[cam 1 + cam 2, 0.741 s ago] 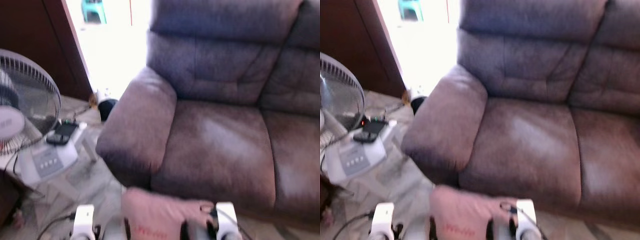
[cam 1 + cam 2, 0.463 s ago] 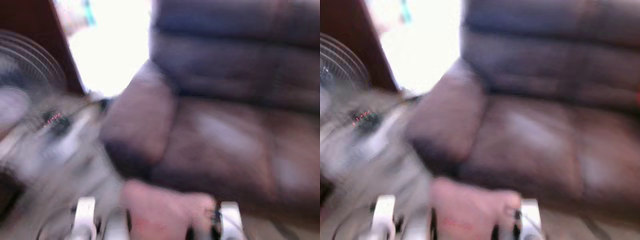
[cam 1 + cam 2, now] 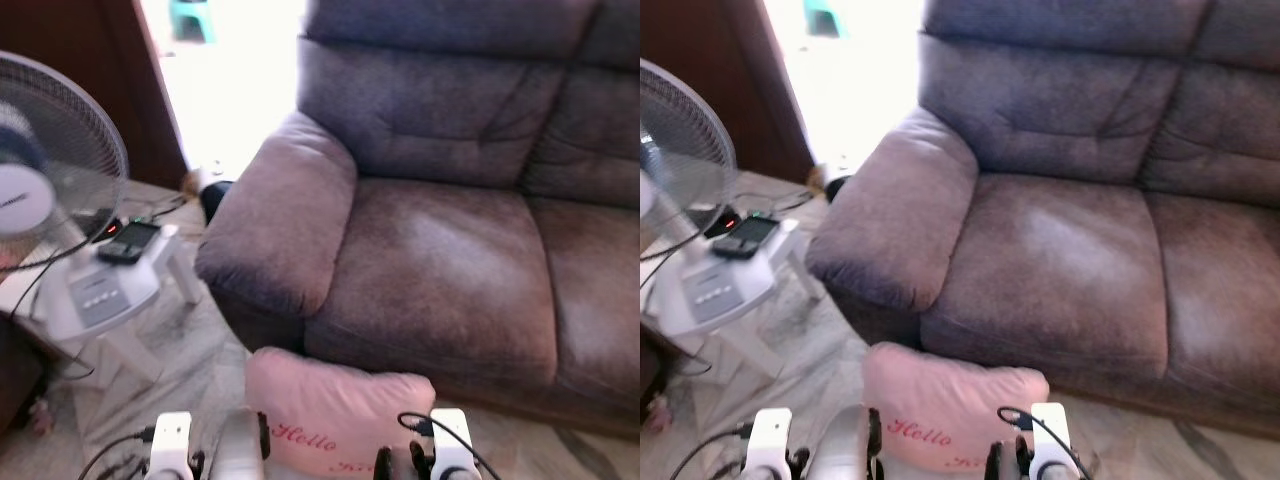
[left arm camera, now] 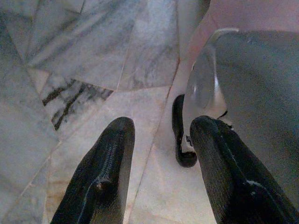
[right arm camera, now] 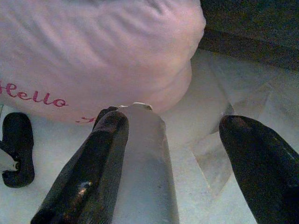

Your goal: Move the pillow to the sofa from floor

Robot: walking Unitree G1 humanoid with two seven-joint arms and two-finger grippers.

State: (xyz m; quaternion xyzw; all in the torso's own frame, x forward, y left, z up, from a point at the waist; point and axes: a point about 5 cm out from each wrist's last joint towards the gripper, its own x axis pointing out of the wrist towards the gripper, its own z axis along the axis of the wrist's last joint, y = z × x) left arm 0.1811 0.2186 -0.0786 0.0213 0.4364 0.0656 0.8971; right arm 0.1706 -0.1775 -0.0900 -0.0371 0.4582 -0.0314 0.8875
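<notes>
Lying on the floor (image 3: 190,385) against the sofa (image 3: 450,260) front, the pink pillow (image 3: 335,420) sits between the left gripper (image 4: 159,154) and right gripper (image 5: 170,140), both spread wide and empty, seemingly flanking it for a two-sided lift.

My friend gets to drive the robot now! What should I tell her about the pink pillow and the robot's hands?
Left gripper: open, holding nothing, over the marble floor just left of the pillow.
Right gripper: open, holding nothing, right beside the pillow's lower right corner.
Pink pillow, with "Hello" written on it: on the floor, against the front of the brown sofa, between the two arms.
Nearby: a standing fan to the robot's left.
Done: the robot stands at the pillow.
Left: grip the pillow, lift it, put it on the sofa seat.
</notes>
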